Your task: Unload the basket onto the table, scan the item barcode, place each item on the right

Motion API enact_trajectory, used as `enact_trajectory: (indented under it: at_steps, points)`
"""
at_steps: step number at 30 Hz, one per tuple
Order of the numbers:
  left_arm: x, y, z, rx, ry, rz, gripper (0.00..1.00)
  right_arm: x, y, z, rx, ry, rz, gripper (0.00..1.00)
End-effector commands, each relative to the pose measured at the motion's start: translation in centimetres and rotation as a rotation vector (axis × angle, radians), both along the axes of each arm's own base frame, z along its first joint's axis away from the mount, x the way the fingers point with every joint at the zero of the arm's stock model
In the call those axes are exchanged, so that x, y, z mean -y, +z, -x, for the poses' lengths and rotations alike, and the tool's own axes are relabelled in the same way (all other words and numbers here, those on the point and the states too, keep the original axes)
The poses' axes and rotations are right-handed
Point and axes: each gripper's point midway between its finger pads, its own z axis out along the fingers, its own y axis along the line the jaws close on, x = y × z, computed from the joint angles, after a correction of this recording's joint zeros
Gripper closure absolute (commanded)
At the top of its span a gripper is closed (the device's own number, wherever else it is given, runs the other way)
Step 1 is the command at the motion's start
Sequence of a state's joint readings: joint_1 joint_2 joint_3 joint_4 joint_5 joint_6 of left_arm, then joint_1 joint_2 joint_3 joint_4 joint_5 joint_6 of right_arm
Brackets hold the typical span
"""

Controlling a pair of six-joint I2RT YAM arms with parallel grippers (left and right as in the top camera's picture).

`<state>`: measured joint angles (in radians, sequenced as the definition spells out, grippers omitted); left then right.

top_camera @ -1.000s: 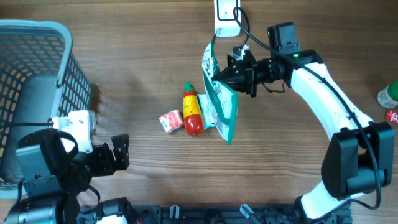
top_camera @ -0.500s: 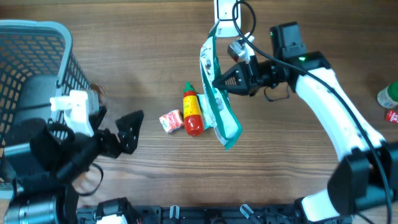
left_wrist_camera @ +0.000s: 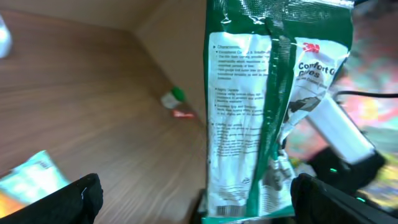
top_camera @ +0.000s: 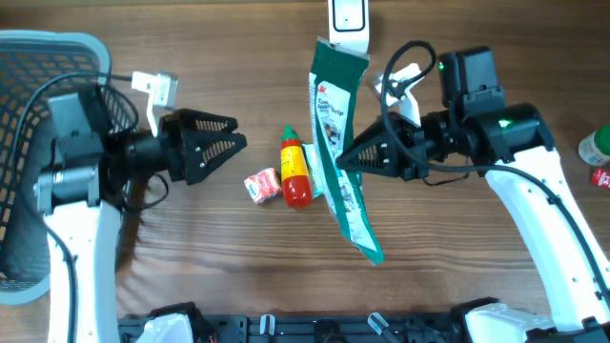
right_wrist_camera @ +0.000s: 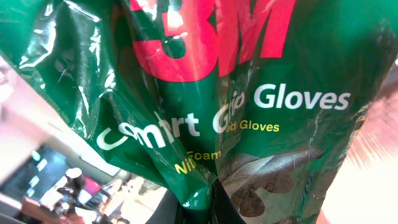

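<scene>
The item is a green 3M gloves pack (top_camera: 345, 181), held off the table at a slant. My right gripper (top_camera: 349, 158) is shut on its edge; the right wrist view is filled by the pack's printed front (right_wrist_camera: 249, 106), pinched between the jaws at the bottom. My left gripper (top_camera: 229, 145) stands wide open, level with the pack, pointing at it from the left with nothing in it. In the left wrist view the pack's white text side (left_wrist_camera: 249, 118) faces the camera, with a barcode (left_wrist_camera: 226, 210) at its lower edge between the open fingers (left_wrist_camera: 78, 199). A white scanner (top_camera: 347, 17) lies at the table's far edge.
A red sauce bottle (top_camera: 295, 171) and a small red-and-white packet (top_camera: 260, 186) lie on the wooden table between the two grippers. A blue mesh basket (top_camera: 57, 57) stands at the left. A green-capped bottle (top_camera: 595, 148) sits at the right edge.
My left arm has swung up from the front left to the middle, open gripper now facing the pack. My right arm has lifted and turned the pack so that it hangs lengthwise.
</scene>
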<state>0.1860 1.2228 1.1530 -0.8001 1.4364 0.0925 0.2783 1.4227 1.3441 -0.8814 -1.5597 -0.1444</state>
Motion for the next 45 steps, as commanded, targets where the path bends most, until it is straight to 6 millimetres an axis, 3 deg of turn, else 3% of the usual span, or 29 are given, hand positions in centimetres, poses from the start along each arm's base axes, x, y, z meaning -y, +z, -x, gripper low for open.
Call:
enact_trajectory:
  at_steps: [1, 6, 9, 18, 23, 26, 30, 32, 33, 34, 35, 37, 38, 40, 43, 44, 45]
  points:
    - [0.8, 0.6, 0.8, 0.088, -0.116, 0.09, 0.0, -1.4, 2.0, 2.4, 0.126, 0.117, -0.094, 0.96]
    - [1.5, 0.8, 0.9, 0.153, -0.145, 0.078, 0.0, -4.1, 3.5, 4.4, 0.219, 0.246, -0.13, 0.96]
    - [1.4, 0.9, 0.8, 0.16, -0.145, 0.076, 0.0, -4.7, 3.6, 4.6, 0.252, 0.267, -0.145, 0.96]
    - [1.6, 1.6, 1.6, 0.194, -0.147, 0.069, 0.0, -6.8, -1.2, 1.4, 0.096, 0.275, -0.084, 0.96]
    - [1.6, 1.9, 1.9, 0.206, -0.147, 0.067, 0.01, -8.5, -2.1, 1.2, 0.102, 0.319, -0.086, 0.96]
    - [1.6, 1.9, 1.9, 0.207, -0.147, 0.066, 0.16, -8.7, -2.1, 1.0, 0.107, 0.323, -0.086, 0.96]
    - [1.6, 1.9, 1.9, 0.207, -0.147, 0.066, 0.59, -8.4, -2.1, 0.5, 0.074, 0.309, -0.071, 0.96]
    - [1.4, 1.9, 1.8, 0.202, -0.14, 0.067, 0.86, -8.2, -2.1, 0.3, 0.052, 0.302, -0.061, 0.96]
    - [1.3, 1.9, 1.8, 0.2, -0.136, 0.067, 0.92, -8.2, -2.2, 0.3, 0.048, 0.302, -0.059, 0.96]
    - [1.2, 1.9, 1.7, 0.199, -0.132, 0.066, 0.95, -8.2, -2.2, 0.3, 0.048, 0.301, -0.059, 0.93]
    - [1.1, 1.9, 1.7, 0.2, -0.127, 0.066, 0.96, -8.2, -2.2, 0.2, 0.05, 0.3, -0.059, 0.72]
    - [0.8, 1.9, 1.5, 0.172, -0.112, 0.071, 0.96, -8.3, -2.4, -0.4, 0.068, 0.267, -0.051, 0.15]
    - [0.5, 1.9, 1.4, 0.151, -0.103, 0.075, 0.96, -8.3, -2.6, -0.8, 0.087, 0.247, -0.05, 0.0]
    - [-0.3, 1.9, 1.0, 0.083, -0.068, 0.09, 0.96, -8.6, -3.6, -2.7, 0.1, 0.139, 0.007, 0.0]
    - [-1.3, 1.9, 0.5, 0.0, -0.025, 0.11, 0.96, -9.1, -7.9, -6.0, 0.128, -0.084, 0.21, 0.0]
    - [-1.5, 1.9, 0.4, -0.034, -0.013, 0.12, 0.96, -9.0, -10.0, -6.5, 0.151, -0.139, 0.312, 0.0]
    - [-1.7, 1.9, 0.3, -0.051, -0.006, 0.124, 0.96, -9.2, -10.5, -5.9, 0.158, -0.124, 0.332, 0.0]
